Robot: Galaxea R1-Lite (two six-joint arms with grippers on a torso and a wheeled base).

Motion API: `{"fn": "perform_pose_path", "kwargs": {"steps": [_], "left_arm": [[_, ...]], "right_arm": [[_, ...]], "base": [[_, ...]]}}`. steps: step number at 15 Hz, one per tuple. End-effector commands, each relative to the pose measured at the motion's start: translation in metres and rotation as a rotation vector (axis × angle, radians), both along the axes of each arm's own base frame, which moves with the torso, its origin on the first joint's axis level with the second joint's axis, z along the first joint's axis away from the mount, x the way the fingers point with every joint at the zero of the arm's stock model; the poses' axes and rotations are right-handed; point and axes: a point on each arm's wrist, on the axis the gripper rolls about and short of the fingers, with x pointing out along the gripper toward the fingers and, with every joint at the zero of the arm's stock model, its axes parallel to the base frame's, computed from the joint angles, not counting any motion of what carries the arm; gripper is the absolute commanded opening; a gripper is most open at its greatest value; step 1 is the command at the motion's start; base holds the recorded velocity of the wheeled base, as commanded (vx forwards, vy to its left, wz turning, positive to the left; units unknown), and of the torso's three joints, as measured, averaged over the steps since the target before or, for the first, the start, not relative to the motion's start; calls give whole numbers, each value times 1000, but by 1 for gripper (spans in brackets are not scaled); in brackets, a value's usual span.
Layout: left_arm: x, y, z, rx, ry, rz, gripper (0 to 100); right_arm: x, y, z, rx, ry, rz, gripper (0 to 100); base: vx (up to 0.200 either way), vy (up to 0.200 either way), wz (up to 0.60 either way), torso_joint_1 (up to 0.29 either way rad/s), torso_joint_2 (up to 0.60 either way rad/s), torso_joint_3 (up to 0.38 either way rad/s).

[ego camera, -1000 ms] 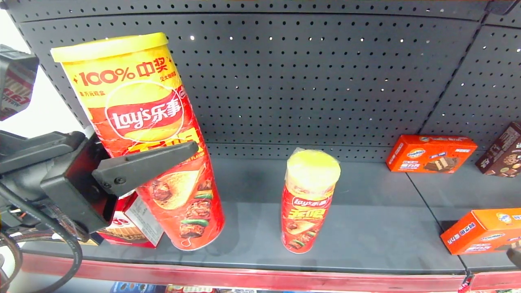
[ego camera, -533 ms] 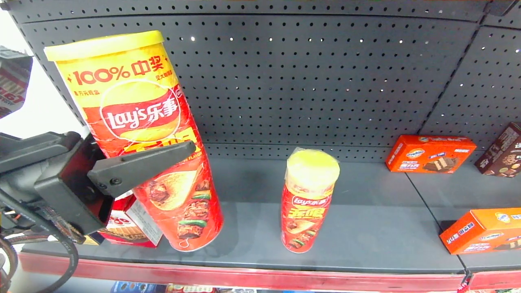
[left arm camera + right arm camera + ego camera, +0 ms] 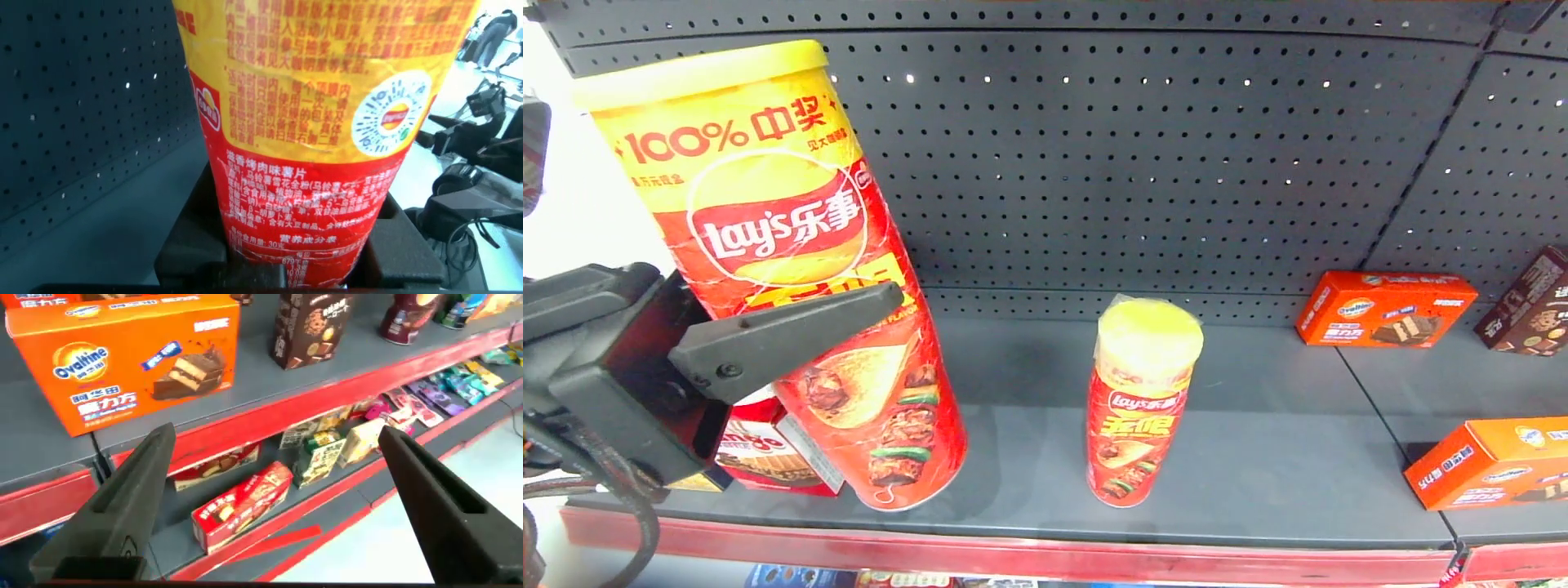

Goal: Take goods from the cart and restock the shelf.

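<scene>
A tall red and yellow chips can point(image 3: 784, 269) leans to the left over the left end of the dark shelf point(image 3: 1258, 465). My left gripper point(image 3: 849, 327) is shut on its middle, one black finger point(image 3: 784, 339) lying across its front. Its base is low at the shelf's front; I cannot tell whether it touches. The left wrist view has the can point(image 3: 319, 139) clamped in the left gripper point(image 3: 298, 253). A smaller matching can point(image 3: 1145, 400) stands upright mid-shelf. My right gripper point(image 3: 278, 498) is open and holds nothing, in front of a lower shelf.
A red box point(image 3: 768, 457) lies behind the held can. Two orange boxes point(image 3: 1384, 308) point(image 3: 1486, 461) and a brown box point(image 3: 1531, 302) sit at the right. A pegboard wall point(image 3: 1135, 163) backs the shelf. In the right wrist view an orange box point(image 3: 122, 359) and packaged goods point(image 3: 245, 502) lie on shelves.
The held can and my left gripper have shifted left and nearer the camera, the can's top leaning further left. The small can has stayed put.
</scene>
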Motion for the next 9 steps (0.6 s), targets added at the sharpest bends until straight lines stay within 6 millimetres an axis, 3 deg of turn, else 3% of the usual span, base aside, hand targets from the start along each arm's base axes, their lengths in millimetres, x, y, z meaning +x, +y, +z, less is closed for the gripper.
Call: {"fn": "perform_pose_path", "kwargs": {"steps": [1,4,9], "left_arm": [[-4,2,2,-2,-14,-15,0],[-5,1,0,4,-7,-25,0],[0,-1,-4,13,10,-30,0]], "right_arm": [[2,1,-2,32,-9,83,100],[1,1,-2,31,-12,-18,100],[4,2,-9,38,12,115,100]], "base": [[0,0,0,0,0,0],[0,0,0,0,0,0],[0,0,0,0,0,0]]}}
